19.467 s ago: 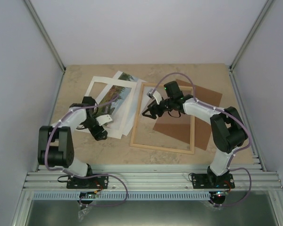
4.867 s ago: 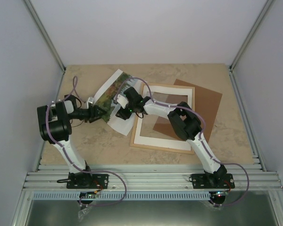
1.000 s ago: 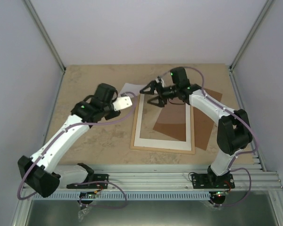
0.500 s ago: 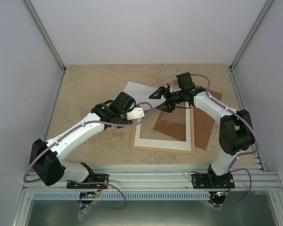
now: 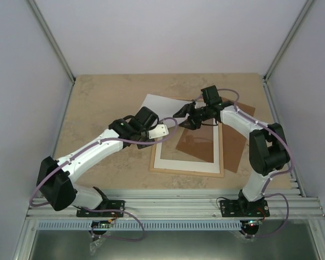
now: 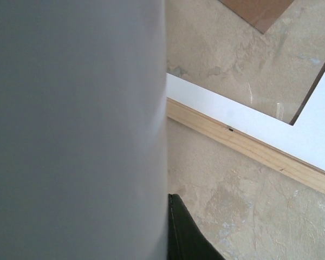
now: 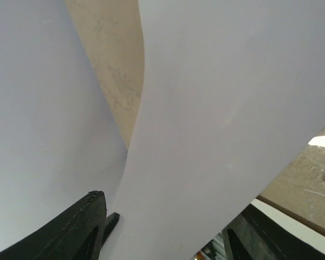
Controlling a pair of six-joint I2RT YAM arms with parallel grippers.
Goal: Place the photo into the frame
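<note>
The frame (image 5: 187,171) of pale wooden slats lies flat mid-table with a white mat (image 5: 158,146) in it. Its slat (image 6: 249,149) and the mat (image 6: 249,119) also show in the left wrist view. A white sheet (image 5: 154,105) overlaps the frame's far left corner. My left gripper (image 5: 163,130) is shut on this sheet (image 6: 76,130), one black finger (image 6: 184,233) pressed against it. My right gripper (image 5: 185,118) stands open at that corner, and the curved sheet (image 7: 222,108) passes between its fingers (image 7: 81,227). The photo's landscape print shows in no view; whether the sheet is its blank back I cannot tell.
A brown backing panel (image 5: 235,141) lies under the frame's right side and sticks out to the right; its corner (image 6: 254,11) shows in the left wrist view. Both arms meet over the frame's far left corner. Grey walls enclose the table.
My left gripper has swung right and farther out, up to the frame's left slat, still shut on the sheet. My right gripper's jaws have narrowed around the sheet.
</note>
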